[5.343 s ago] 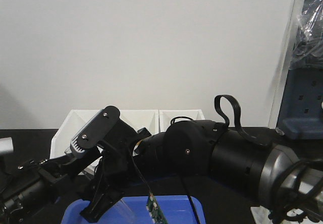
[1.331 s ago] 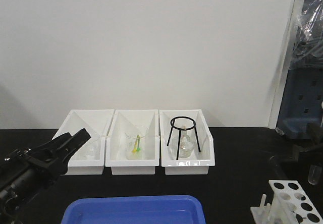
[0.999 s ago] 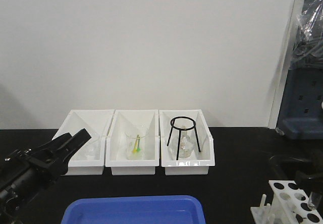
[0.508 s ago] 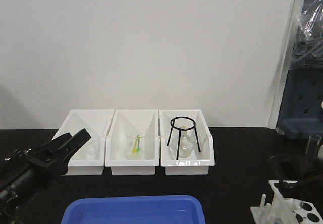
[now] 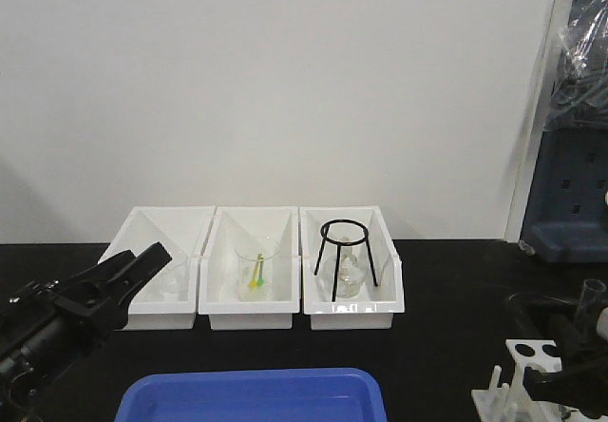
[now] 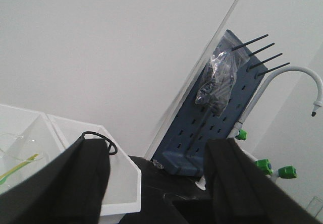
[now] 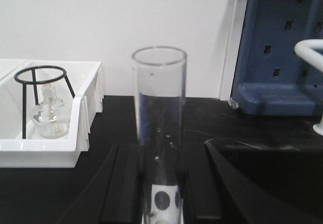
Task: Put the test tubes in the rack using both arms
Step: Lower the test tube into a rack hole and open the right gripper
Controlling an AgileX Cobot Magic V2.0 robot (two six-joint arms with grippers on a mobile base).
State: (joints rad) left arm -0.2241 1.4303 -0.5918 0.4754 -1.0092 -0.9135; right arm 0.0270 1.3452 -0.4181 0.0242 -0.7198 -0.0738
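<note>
At the near right, beside the rack, we saw the right gripper with its fingers clamped on an upright test tube. At the near left, the left gripper hung high over the table, fingers wide apart, holding nothing.

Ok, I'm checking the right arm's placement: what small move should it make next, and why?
Probably lower straight down: the right gripper holds the test tube upright, and the rack shows through its base, so it seems not yet seated.
</note>
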